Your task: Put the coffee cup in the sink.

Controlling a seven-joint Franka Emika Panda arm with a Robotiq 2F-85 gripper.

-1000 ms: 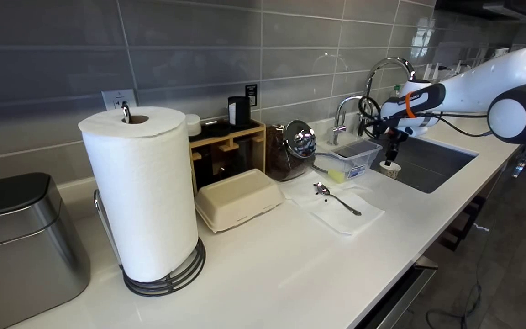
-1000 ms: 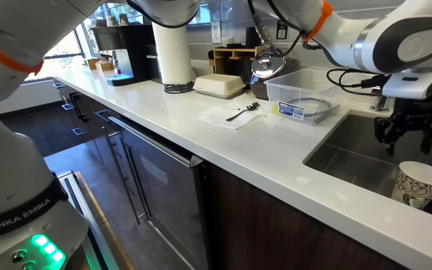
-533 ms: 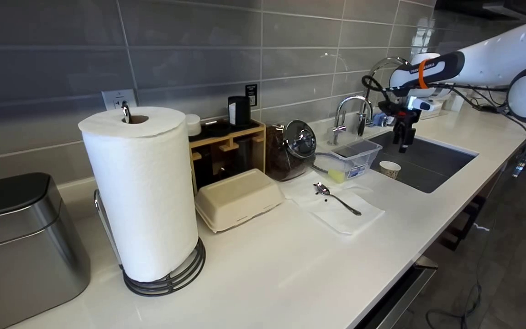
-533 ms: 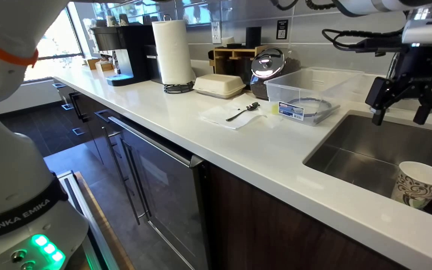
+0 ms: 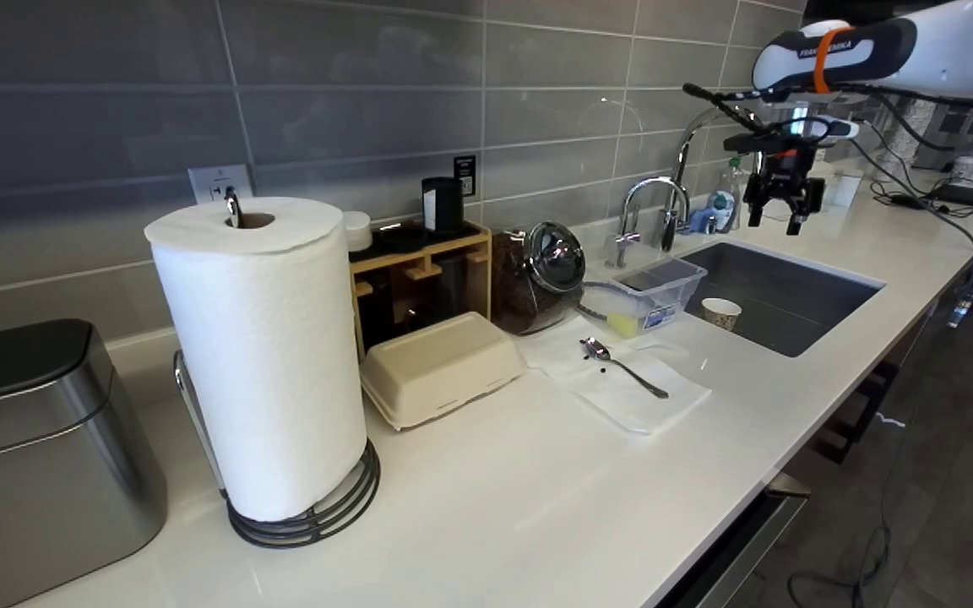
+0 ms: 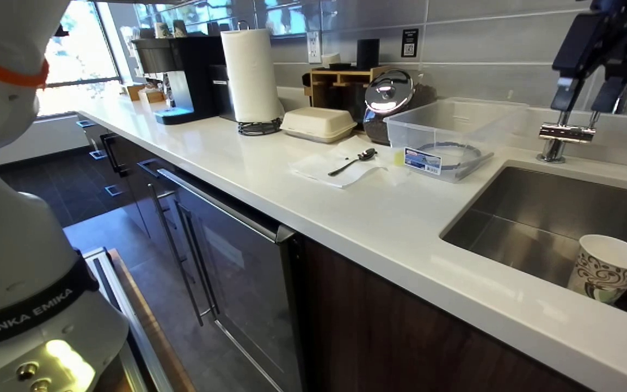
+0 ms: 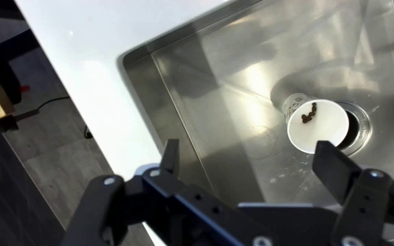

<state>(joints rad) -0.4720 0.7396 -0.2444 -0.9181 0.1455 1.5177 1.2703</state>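
Gray tiled wall [image 5: 558,116] behind the sink [image 7: 217,136], glossy white counter [image 5: 495,507] around it. Arm [image 5: 959,55] extends over sink; base band [image 6: 25,314] reads FRANKA EMIKA. Clear bin [image 6: 414,136] just beside sink; label [image 6: 422,161] print too small to make out. Gripper [image 7: 248,153] above sink: unloaded, jaws wide apart. Coffee cup [image 7: 320,131] standing in sink, next to drain [image 7: 364,128]. Brown bits [image 7: 309,118] in cup.

"FRANKA EMIKA" on base band [image 6: 26,312]; also on arm [image 5: 943,55], part-hidden.
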